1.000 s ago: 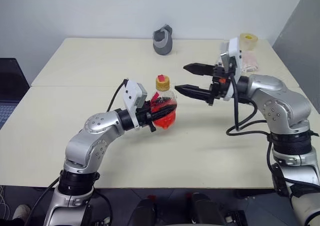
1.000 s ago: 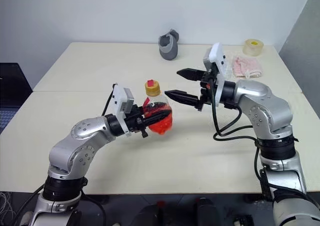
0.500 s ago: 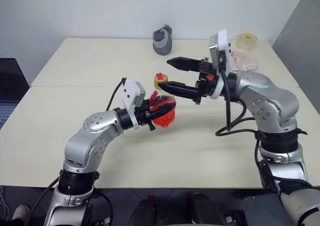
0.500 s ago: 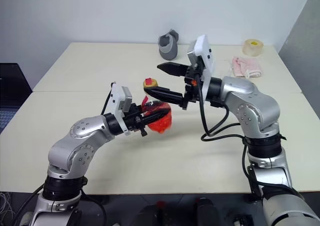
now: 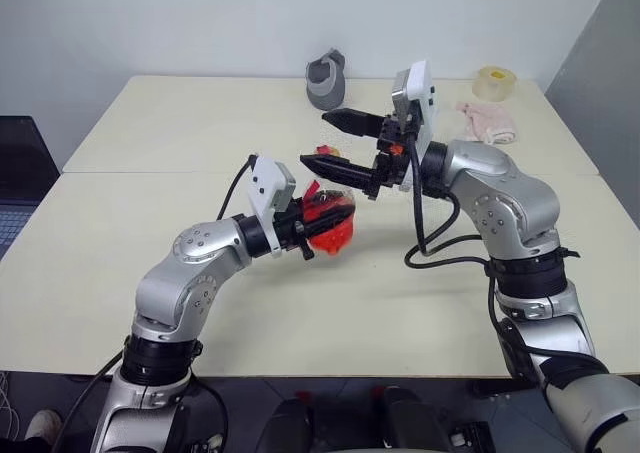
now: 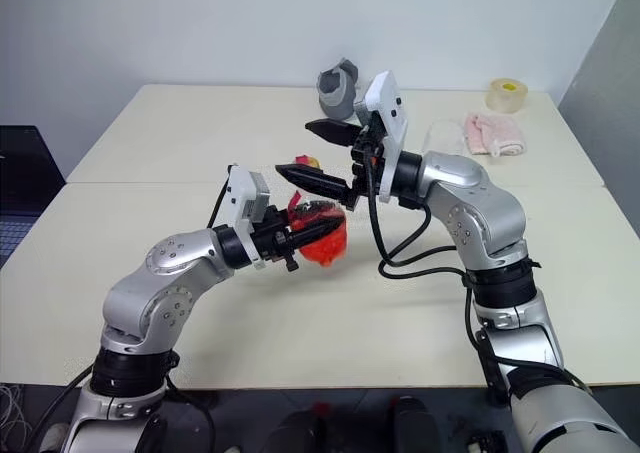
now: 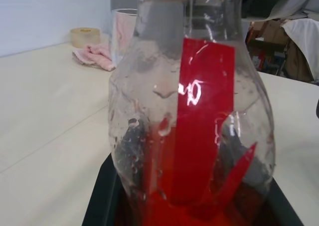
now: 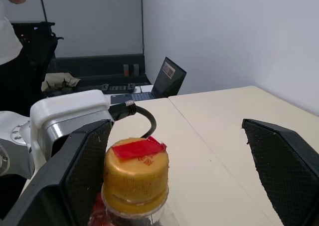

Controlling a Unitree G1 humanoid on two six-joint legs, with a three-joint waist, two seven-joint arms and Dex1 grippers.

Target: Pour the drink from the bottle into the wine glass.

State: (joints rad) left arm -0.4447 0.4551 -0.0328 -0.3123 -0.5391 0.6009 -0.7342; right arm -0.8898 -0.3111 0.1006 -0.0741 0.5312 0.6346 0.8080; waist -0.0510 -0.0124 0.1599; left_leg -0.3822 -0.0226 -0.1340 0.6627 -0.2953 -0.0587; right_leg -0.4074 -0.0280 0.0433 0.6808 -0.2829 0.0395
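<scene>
The left gripper (image 5: 318,216) is closed on the round base of the bottle (image 5: 328,218), holding it above the table (image 5: 150,133). The right gripper (image 5: 328,143) stands wide open and empty, with the yellow cap (image 8: 135,172) between its jaws, untouched.

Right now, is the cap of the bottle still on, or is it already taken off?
On. In the right wrist view the yellow cap sits on the neck of the bottle, with the open right gripper standing around it.
</scene>
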